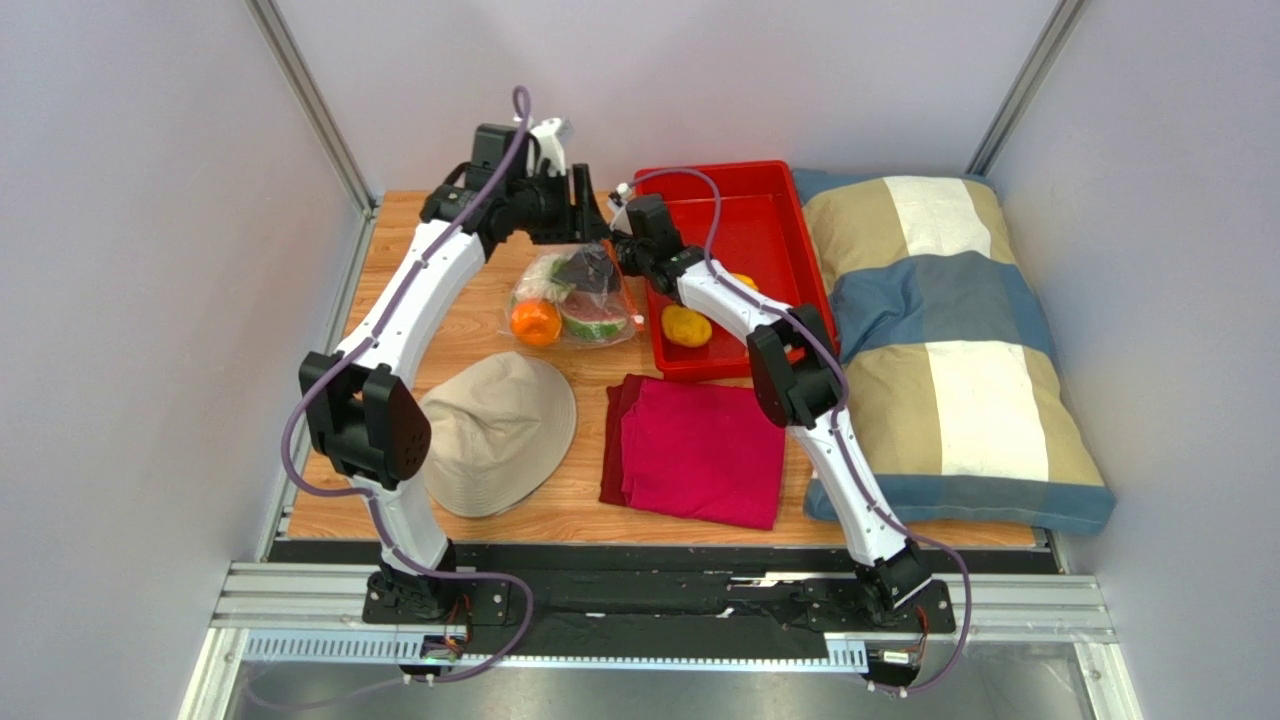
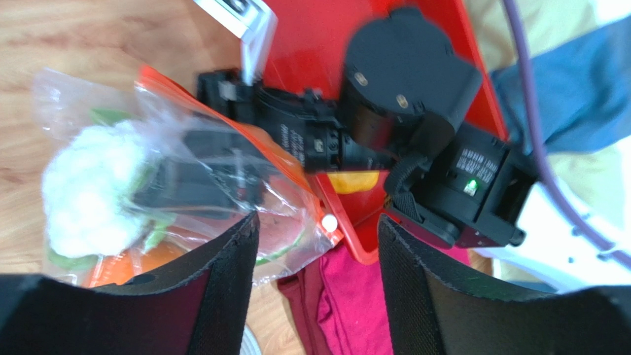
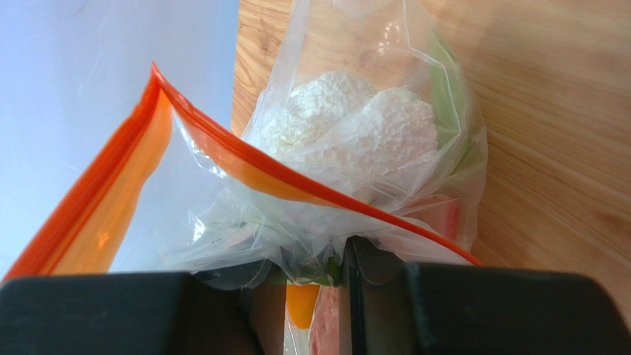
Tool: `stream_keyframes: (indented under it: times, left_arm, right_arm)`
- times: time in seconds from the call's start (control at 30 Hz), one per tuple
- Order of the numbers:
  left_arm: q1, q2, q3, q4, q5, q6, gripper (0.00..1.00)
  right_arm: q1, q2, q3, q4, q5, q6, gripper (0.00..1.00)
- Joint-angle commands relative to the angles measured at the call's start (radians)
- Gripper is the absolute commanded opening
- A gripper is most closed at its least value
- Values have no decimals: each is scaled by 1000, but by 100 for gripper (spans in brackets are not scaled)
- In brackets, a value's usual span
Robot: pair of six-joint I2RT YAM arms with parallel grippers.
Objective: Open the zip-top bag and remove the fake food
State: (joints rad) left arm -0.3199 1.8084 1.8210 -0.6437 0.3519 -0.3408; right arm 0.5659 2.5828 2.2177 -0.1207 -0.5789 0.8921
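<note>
The clear zip-top bag lies on the wooden table just left of the red tray, its orange zip strip gaping open. Inside show a white cauliflower, an orange and a watermelon slice. My right gripper reaches in through the mouth, its jaws nearly together on the cauliflower's green leaves with crumpled film around them. In the left wrist view its dark fingers show through the plastic. My left gripper hovers open above the bag's far edge, holding nothing.
The red tray holds two yellow fruits. A beige hat and a folded crimson cloth lie at the front of the table. A striped pillow fills the right side. Grey walls close in on both sides.
</note>
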Motion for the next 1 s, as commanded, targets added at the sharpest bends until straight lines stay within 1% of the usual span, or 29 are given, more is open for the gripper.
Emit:
stream_keyframes:
  times: [0.0, 0.07, 0.13, 0.17, 0.2, 0.23, 0.3, 0.5, 0.67, 0.77, 0.87, 0.9, 0.93, 0.97]
  left_arm:
    - [-45, -29, -22, -10, -135, 88, 68]
    - [-45, 1, 26, -46, -186, 74, 69]
    - [-45, 31, 96, -66, -194, 66, 70]
    - [-45, 66, 125, -107, -202, 62, 70]
    - [-45, 84, 182, -128, -206, 57, 68]
    - [-45, 101, 207, -148, -212, 49, 68]
    - [-45, 138, 248, -180, -200, 59, 64]
    - [-45, 177, 259, -192, -166, 112, 63]
    - [-45, 195, 253, -195, -126, 143, 70]
    - [-47, 200, 247, -182, -103, 169, 72]
    - [-45, 212, 245, -180, -97, 174, 72]
    - [-45, 216, 245, -180, -91, 177, 70]
    - [-45, 224, 247, -188, -81, 178, 60]
    - [-45, 224, 245, -189, -76, 178, 54]
  right_arm:
    - [3, -95, -12, -52, 33, -30, 0]
    - [3, -107, -23, -66, 40, -56, 0]
    - [5, -122, -33, -86, 53, -82, 0]
    - [6, -139, -44, -94, 63, -111, 0]
    - [11, -147, -49, -111, 71, -123, 0]
    - [11, -153, -55, -120, 86, -137, 0]
    - [11, -174, -78, -128, 97, -153, 0]
    - [11, -202, -112, -119, 83, -173, 0]
    - [12, -204, -96, -126, 82, -186, 0]
    - [15, -207, -101, -129, 77, -193, 0]
    - [26, -211, -101, -140, 77, -202, 0]
    - [28, -211, -101, -142, 79, -205, 0]
    - [28, -216, -102, -142, 79, -209, 0]
    - [29, -219, -104, -146, 82, -209, 0]
